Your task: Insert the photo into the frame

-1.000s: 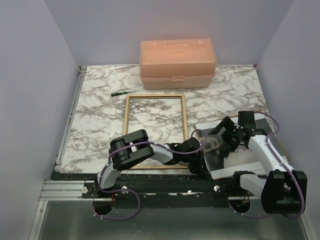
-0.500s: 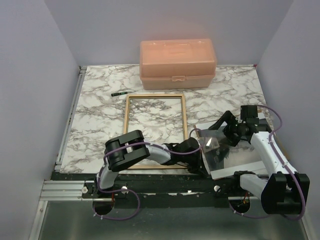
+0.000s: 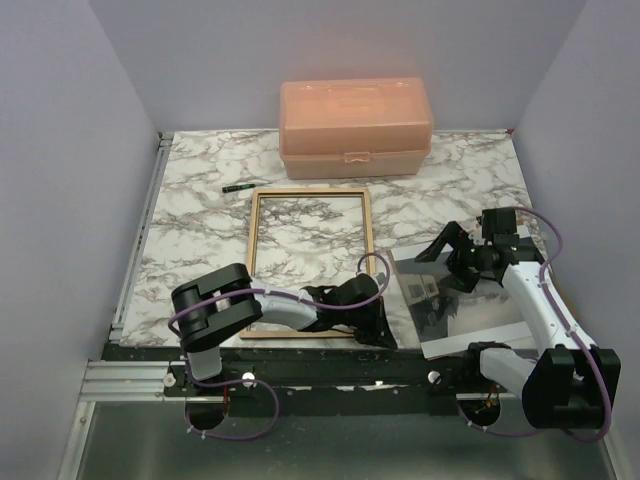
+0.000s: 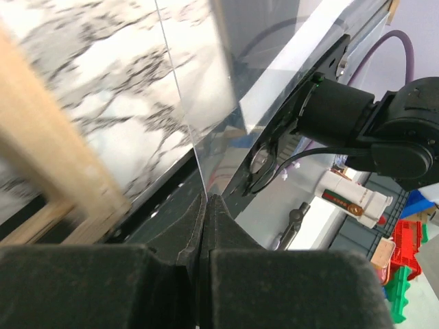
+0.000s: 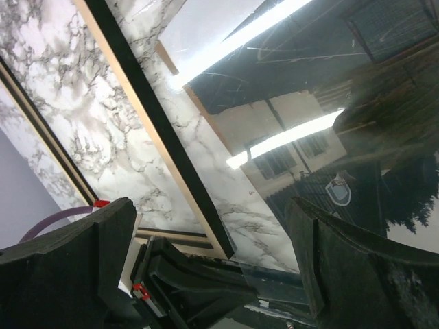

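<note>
Frame [image 3: 310, 190]: wood back up. Photo [image 3: 480, 315]: just right of frame. Left gripper [image 4: 204, 205]: at frame's near-right corner, pinching clear pane [image 4: 219, 123]. Right gripper [image 5: 209, 226]: spread wide, over photo.

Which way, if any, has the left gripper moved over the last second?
Yes. The left gripper has pulled left, off the photo toward the near right corner of the frame, jaws shut on the clear pane.
</note>
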Controlling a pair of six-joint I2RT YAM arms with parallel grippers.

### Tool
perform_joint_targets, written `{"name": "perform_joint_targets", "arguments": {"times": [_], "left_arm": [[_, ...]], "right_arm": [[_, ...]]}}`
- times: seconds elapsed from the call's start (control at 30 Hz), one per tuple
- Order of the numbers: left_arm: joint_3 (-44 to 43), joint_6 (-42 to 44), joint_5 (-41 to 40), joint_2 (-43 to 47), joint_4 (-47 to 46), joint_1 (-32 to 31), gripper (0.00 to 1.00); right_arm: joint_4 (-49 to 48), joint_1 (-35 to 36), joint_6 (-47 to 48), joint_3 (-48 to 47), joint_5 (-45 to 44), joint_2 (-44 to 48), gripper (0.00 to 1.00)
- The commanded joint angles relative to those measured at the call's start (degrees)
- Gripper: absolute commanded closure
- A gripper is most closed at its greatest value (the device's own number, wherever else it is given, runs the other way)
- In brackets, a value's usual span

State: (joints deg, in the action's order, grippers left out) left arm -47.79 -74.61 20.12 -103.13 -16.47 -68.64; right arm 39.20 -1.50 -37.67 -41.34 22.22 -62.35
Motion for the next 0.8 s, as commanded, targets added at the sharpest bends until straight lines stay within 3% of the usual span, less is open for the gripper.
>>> {"name": "perform_joint_targets", "arguments": {"times": [0.0, 0.53, 0.77], "left_arm": [[5.49, 0.79, -3.15, 5.63, -0.27, 1.56, 1.00], [19.00, -0.54, -6.13, 17.90, -1.86, 5.20, 1.00], [20.86, 2.91, -10.92, 28.58, 11.52, 7.37, 1.00]], "right_arm": [[1.05, -0.06, 2.31, -2.59, 4.90, 0.48, 0.00], [1.80, -0.08, 5.76, -2.04, 7.74, 0.29, 0.00], [0.80, -0.06, 6.36, -1.90, 9.18, -0.12, 0.00]]}}
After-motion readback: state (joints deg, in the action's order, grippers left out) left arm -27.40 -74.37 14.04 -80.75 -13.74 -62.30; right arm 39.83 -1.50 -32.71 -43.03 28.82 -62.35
